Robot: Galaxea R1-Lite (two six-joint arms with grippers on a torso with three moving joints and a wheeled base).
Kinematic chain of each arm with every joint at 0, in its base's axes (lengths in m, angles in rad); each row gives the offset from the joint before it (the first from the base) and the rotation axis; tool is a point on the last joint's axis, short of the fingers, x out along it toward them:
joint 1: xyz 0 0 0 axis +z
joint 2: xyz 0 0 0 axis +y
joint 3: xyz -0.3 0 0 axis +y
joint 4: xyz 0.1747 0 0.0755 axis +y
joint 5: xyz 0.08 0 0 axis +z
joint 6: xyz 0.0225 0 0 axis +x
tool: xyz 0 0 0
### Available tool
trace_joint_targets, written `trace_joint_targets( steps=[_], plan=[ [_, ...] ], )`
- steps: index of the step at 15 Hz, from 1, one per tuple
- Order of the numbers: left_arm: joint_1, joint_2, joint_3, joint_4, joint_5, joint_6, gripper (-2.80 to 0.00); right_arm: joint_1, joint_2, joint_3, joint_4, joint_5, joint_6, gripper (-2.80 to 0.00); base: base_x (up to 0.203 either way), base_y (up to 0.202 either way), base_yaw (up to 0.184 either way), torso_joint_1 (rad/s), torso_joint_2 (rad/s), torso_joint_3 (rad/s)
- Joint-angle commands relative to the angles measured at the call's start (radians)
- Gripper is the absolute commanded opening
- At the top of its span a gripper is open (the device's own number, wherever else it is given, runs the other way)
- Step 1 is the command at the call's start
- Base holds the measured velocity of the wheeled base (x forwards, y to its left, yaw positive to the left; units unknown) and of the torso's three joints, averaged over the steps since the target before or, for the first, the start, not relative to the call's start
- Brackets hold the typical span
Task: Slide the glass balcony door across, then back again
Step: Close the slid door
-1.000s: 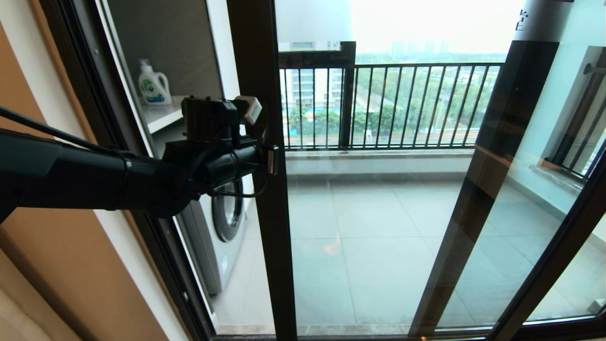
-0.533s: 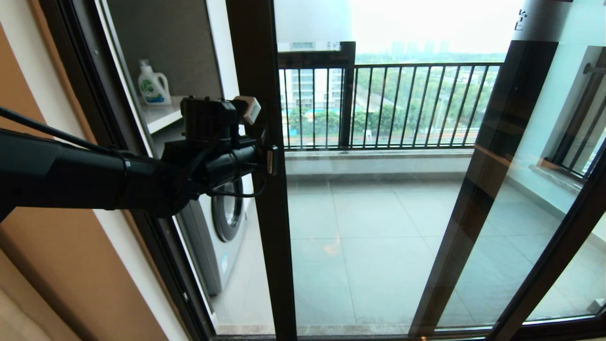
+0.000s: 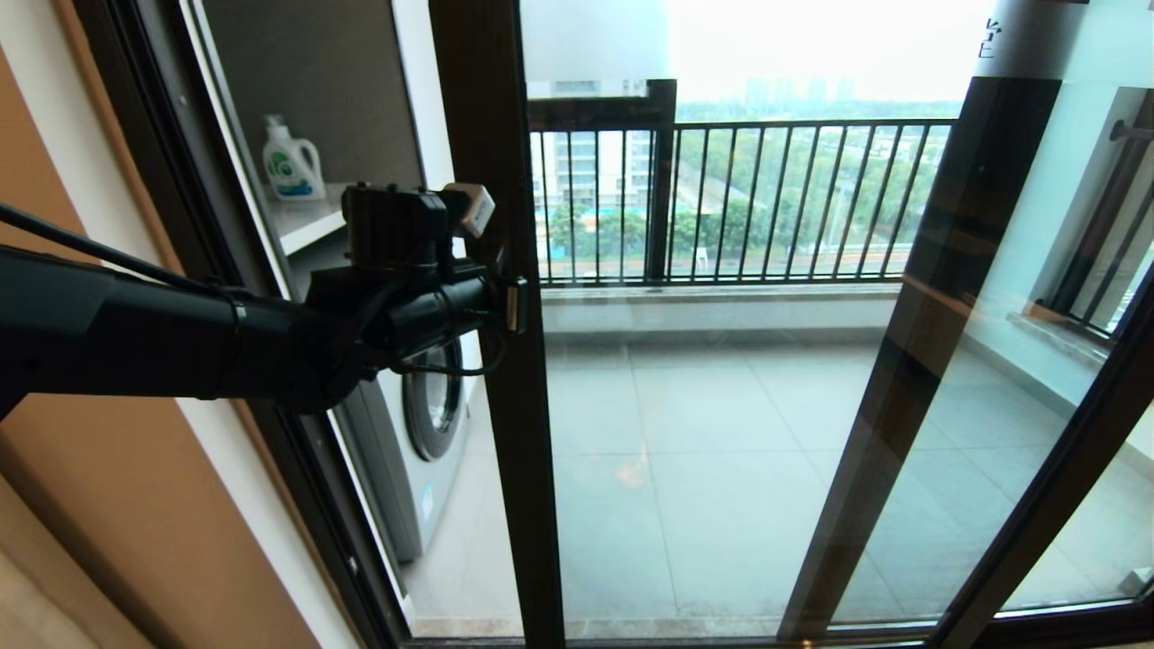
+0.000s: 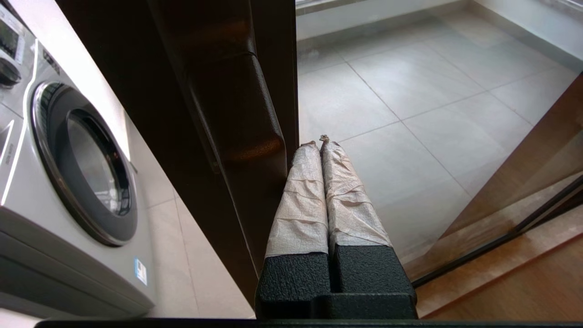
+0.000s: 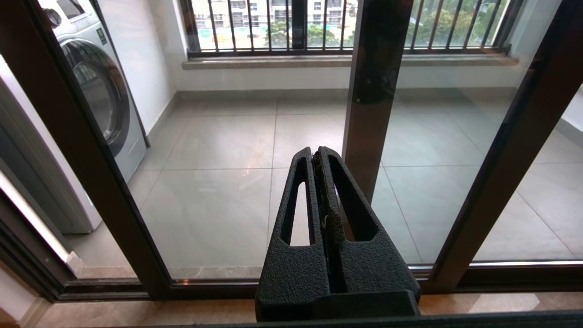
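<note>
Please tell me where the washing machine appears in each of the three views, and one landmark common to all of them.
Head view: washing machine at lower left, behind the left arm, through the open gap.
Left wrist view: it fills the left side.
Right wrist view: it stands at upper left, behind the glass.
Shared landmark: the glass balcony door, its dark frame edge.
</note>
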Motion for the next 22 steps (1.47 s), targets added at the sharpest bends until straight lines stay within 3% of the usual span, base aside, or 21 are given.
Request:
trace_joint_targets(
  steps=[1, 11, 22],
  plan=[
    [0.008, -0.002, 0.005, -0.002, 0.003, 0.0, -2.8, 0.0, 0.001, 0.012, 0.0, 0.0, -0.001, -2.8, 0.0, 0.0, 0.0, 0.0, 0.0, 0.0],
    [0.023, -0.005, 0.019, -0.003, 0.003, 0.001, -2.8, 0.0, 0.001, 0.012, 0.0, 0.0, -0.001, -2.8, 0.0, 0.0, 0.0, 0.0, 0.0, 0.0],
    [0.131, -0.019, 0.073, -0.034, -0.002, 0.02, -2.8, 0.0, 0.001, 0.012, 0.0, 0.0, -0.001, -2.8, 0.0, 0.0, 0.0, 0.0, 0.0, 0.0]
  ],
)
